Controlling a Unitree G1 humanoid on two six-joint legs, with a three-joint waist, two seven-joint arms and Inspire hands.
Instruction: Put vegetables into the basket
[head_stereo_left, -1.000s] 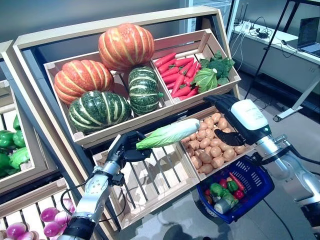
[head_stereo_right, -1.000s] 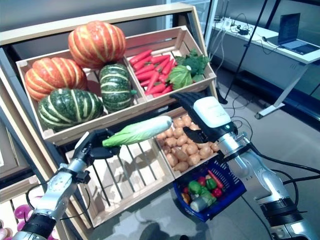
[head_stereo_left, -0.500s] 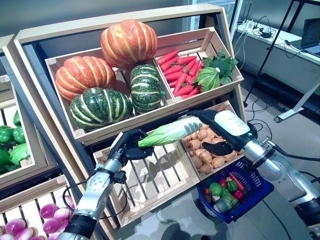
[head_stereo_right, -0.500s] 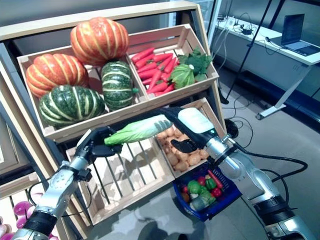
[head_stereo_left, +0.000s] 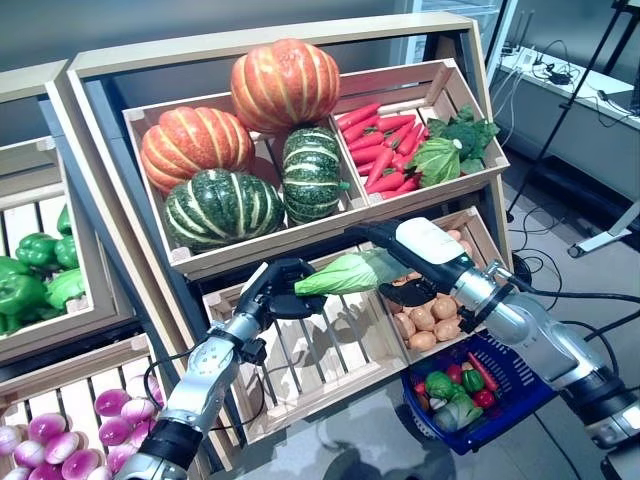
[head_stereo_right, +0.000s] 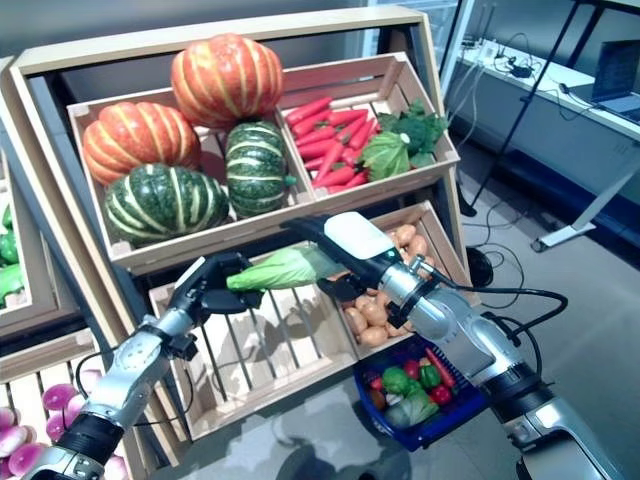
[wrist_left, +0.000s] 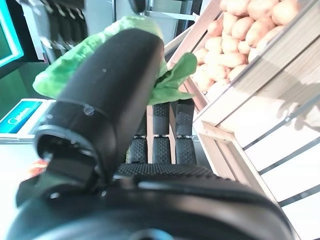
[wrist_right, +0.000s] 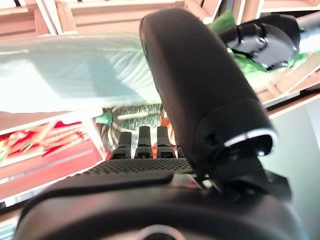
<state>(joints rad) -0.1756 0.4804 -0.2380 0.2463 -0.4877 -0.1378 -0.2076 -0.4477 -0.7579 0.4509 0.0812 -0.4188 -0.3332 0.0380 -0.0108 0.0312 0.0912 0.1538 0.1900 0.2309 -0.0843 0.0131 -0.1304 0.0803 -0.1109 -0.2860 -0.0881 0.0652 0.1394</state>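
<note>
Long pale-green cabbage (head_stereo_left: 345, 274), left hand gripping

We get bright, even light from above; slat shadows fall inside the empty crate (head_stereo_left: 320, 350). Glare on the floor (head_stereo_left: 380, 440). Wrist views go soft up close (thumbs blurred, cabbage (wrist_right: 75, 75) washed out).

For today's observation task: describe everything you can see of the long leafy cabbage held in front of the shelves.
The cabbage is long, with a pale whitish stalk end and ruffled green leaves. It looks smooth, like a model vegetable. It hangs nearly level in the air before the lower crates, between two hands. The left hand is curled round its leafy end; the right hand covers its pale end, thumb over it in the right wrist view. It touches no crate.
</note>
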